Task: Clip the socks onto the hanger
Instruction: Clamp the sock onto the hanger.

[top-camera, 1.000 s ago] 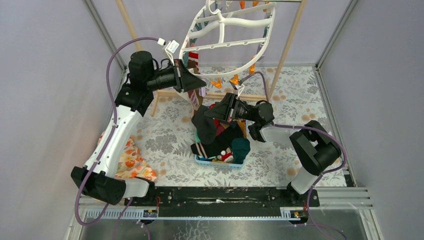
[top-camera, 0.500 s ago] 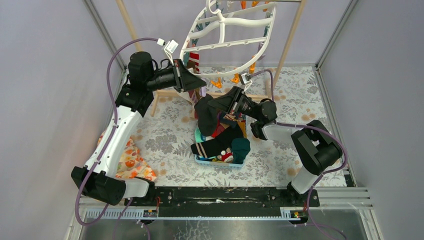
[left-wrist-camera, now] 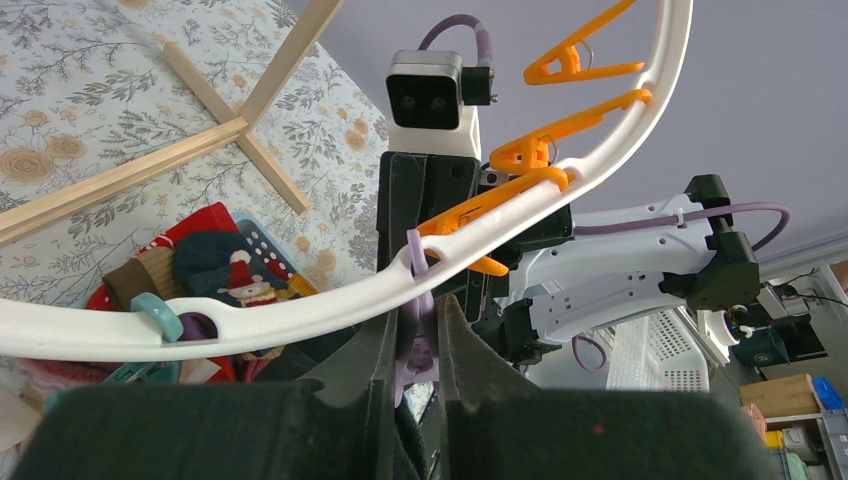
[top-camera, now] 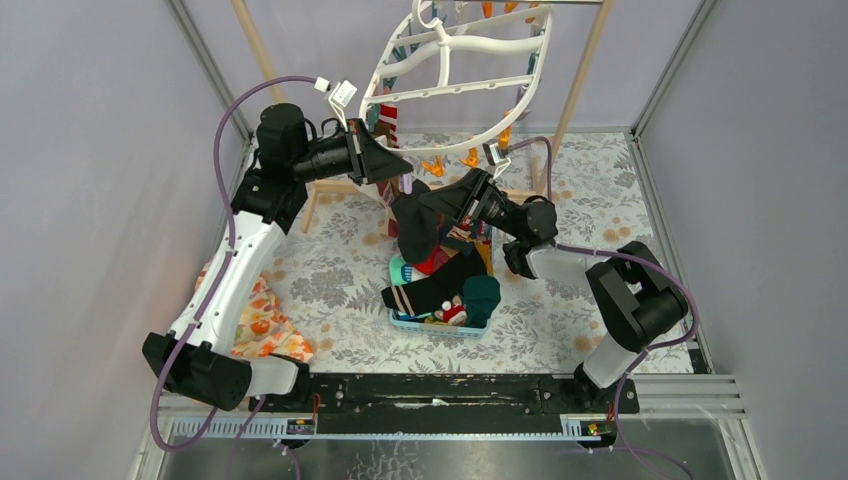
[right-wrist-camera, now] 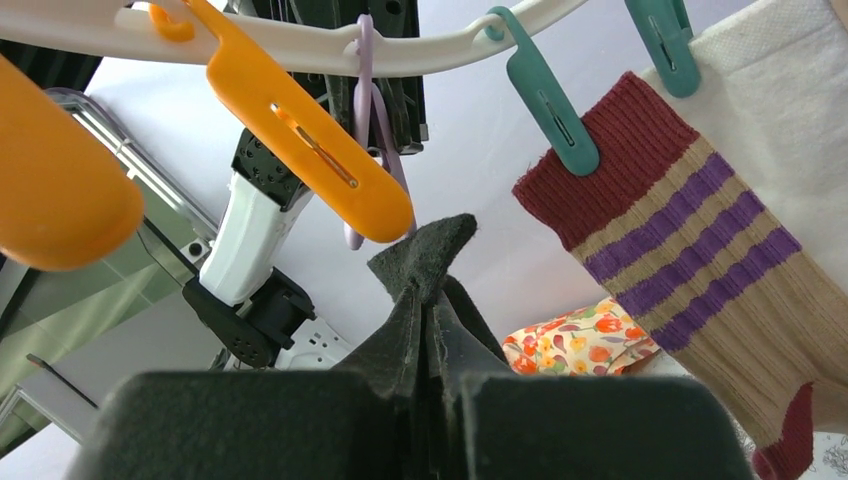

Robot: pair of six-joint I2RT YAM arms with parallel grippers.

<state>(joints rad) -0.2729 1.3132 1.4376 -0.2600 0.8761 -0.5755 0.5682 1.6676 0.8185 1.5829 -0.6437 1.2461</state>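
Note:
The white hanger hangs from a wooden frame. My left gripper is at its near rim, shut on a purple peg under the rim. My right gripper is shut on a black sock and holds it up just below that peg. In the right wrist view the sock's tip sits right under the purple peg, beside an orange peg. A tan sock with purple stripes hangs from a teal peg. A red-and-white striped sock hangs at the rim.
A blue basket under the right gripper holds several more socks. The wooden pole frame stands behind, with its foot bar on the floral table cover. An orange floral cloth lies at the left. Walls close both sides.
My right gripper has lifted the black sock up, out of the basket toward the hanger rim and my left gripper. The left arm has stayed in place.

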